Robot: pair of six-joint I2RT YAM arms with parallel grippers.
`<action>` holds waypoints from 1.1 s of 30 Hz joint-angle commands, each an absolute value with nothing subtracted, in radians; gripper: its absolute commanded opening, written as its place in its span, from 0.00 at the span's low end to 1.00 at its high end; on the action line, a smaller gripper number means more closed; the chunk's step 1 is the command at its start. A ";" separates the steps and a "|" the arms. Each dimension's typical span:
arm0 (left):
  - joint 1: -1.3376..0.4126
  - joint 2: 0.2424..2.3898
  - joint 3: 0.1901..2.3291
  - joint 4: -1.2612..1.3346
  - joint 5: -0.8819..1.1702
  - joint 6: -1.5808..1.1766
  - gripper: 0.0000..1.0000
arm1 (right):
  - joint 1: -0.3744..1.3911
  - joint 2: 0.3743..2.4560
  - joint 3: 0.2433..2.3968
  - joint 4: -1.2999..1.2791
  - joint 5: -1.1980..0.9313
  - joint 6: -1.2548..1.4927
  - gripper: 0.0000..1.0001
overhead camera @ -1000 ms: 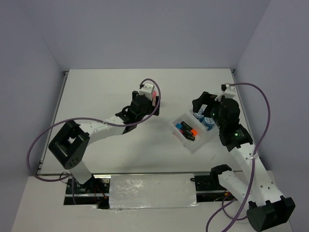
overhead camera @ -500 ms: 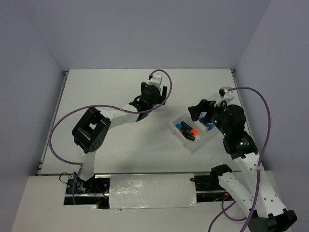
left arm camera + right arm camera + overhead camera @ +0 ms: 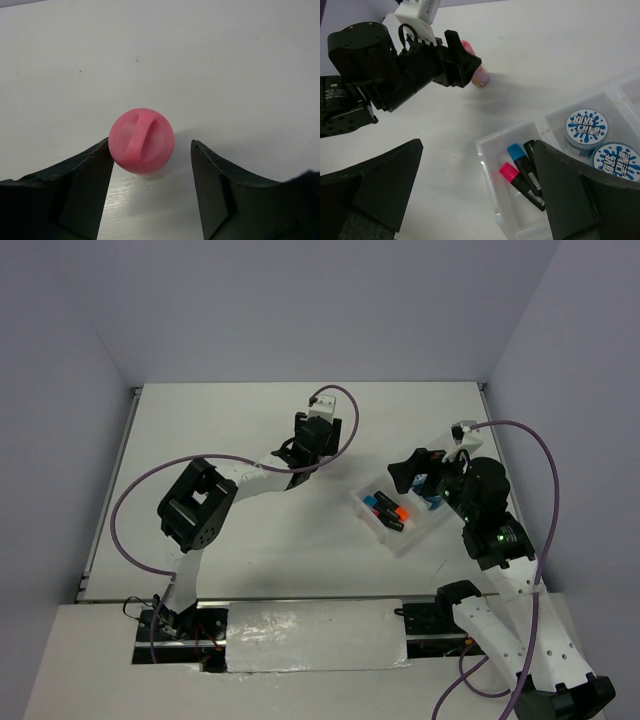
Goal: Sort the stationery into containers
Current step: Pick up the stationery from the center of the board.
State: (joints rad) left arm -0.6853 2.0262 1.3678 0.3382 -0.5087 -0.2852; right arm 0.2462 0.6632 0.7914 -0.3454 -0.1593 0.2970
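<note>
Left wrist view: the pink-capped tube (image 3: pixel 141 147) stands upright on the bare worktop (image 3: pixel 225 60), cap toward the lens, between the fingers of the left tool (image 3: pixel 150 144).
Left tool: released, not clamped. One finger touches the cap's side and the other stands apart from it. It seems placed so that a squeeze would catch the tube.
Tube's place: well apart from the tray (image 3: pixel 481 145), off the tray's left side.
Right tool (image 3: pixel 479 144): spread wide and holding nothing. It hangs above the tray's corner, probably parked clear of the other arm.
Tray contents: the blue-capped marker (image 3: pixel 516 151) and pink-capped marker (image 3: pixel 508 172) share one compartment. The two discs (image 3: pixel 586 125) lie side by side in the next. Like sits with like, so the third compartment probably awaits the tube.
Hidden: the cap covers the tube's body. From above, the left tool covers the tube entirely. The orange marker's cap shows only from above. The third compartment is cut off, so I cannot tell what it holds.
</note>
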 commanded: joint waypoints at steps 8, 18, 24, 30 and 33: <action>-0.663 2.062 1.424 0.394 -0.523 -0.249 0.32 | 0.253 0.653 0.795 -0.305 -0.195 0.278 1.00; -0.663 1.695 1.286 0.232 -0.133 -0.311 0.00 | 0.253 0.623 0.749 -0.201 -0.383 0.206 1.00; -0.658 1.407 1.243 0.072 0.322 -0.357 0.01 | 0.258 0.626 0.683 -0.009 -0.689 0.195 0.99; -0.647 1.201 1.084 0.220 0.711 -0.416 0.00 | 0.270 0.611 0.698 -0.005 -0.739 0.152 0.97; -0.646 1.122 1.022 0.290 0.837 -0.423 0.00 | 0.279 0.626 0.715 0.047 -0.918 0.195 0.98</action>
State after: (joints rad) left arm -0.6510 1.1465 1.0752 0.1799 0.5808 -0.3931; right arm 0.2649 0.6250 0.6895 -0.0471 -0.7326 0.1852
